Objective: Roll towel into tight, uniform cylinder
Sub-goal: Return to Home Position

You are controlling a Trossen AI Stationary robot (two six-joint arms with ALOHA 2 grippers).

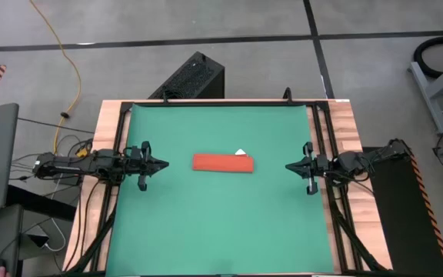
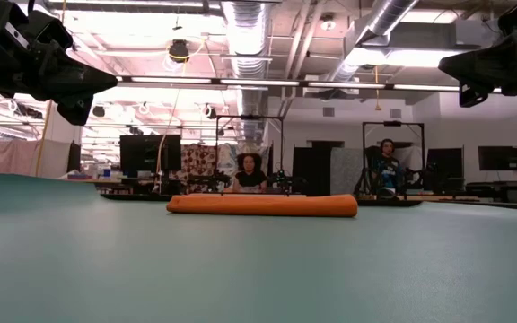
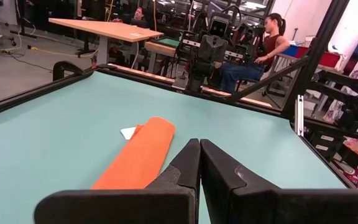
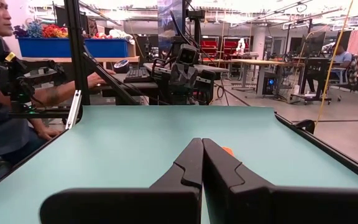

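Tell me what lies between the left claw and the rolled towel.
Only bare green table mat. The high view shows the left claw and the towel apart, with nothing lying between them.

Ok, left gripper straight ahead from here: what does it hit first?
Likely the right gripper, lined up from above; the left gripper hangs high and should clear the towel.

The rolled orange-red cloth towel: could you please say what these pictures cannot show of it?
- Coil tightness: the orange-red cloth towel shows only its top in the high view, its long side in the low view.
- Near end: left wrist view, behind the shut left gripper.
- Most of it: right wrist view, behind the right gripper.
- Its white tag: too small to read.
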